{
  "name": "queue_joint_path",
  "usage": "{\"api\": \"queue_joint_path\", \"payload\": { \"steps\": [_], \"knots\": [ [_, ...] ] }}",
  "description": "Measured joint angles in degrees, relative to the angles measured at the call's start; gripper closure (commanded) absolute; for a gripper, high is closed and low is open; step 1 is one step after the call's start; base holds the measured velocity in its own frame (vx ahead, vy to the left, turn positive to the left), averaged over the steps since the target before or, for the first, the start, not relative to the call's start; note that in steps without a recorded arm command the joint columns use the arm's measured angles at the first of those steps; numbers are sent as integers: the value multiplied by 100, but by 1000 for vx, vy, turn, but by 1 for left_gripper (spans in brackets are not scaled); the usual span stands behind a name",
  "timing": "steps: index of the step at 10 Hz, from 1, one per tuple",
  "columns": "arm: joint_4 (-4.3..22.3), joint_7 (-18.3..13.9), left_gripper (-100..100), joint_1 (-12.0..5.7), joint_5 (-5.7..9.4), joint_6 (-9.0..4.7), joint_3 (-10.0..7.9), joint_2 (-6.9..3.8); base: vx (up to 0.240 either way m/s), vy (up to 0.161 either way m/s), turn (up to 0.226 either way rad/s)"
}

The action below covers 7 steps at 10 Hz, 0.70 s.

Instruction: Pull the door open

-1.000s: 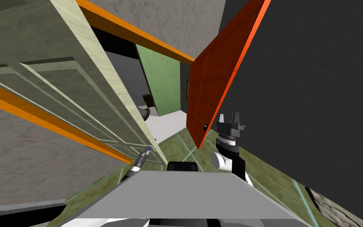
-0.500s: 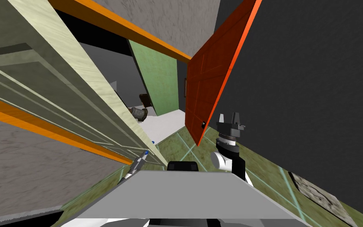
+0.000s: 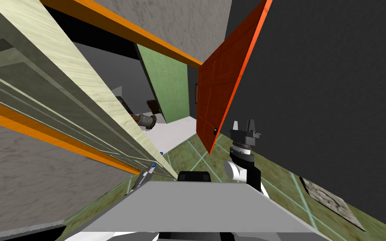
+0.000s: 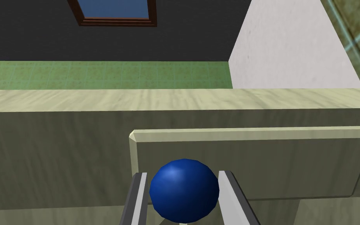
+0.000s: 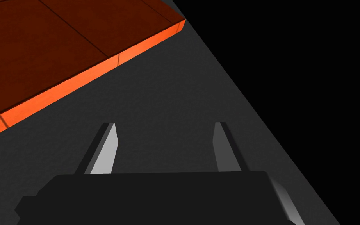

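Now L tool (image 4: 183,173) clamps round glossy blue knob (image 4: 184,191) on pale wood-grain door (image 4: 58,156); R tool (image 5: 164,125) splayed

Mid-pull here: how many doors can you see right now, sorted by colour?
Pale: 1, the pale door, its blue knob clamped in the left gripper.
Orange-red: 1, the orange-red door, standing ajar beside the open right gripper.
Green: 0, just a green wall, farther back.
Total: 2

head: steeply down | left wrist: near pale door (image 4: 58,156), likely shared
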<state>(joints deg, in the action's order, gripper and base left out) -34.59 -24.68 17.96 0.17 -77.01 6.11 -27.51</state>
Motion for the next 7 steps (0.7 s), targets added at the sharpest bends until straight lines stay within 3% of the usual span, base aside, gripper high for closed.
{"api": "queue_joint_path", "payload": {
  "steps": [5, 7],
  "knots": [
    [355, -46, 100, 128, -30, -580, 69, -86, -58, 26, -56],
    [676, -71, 100, 90, -47, -863, 103, -105, -45, 22, -32]
  ]
}}
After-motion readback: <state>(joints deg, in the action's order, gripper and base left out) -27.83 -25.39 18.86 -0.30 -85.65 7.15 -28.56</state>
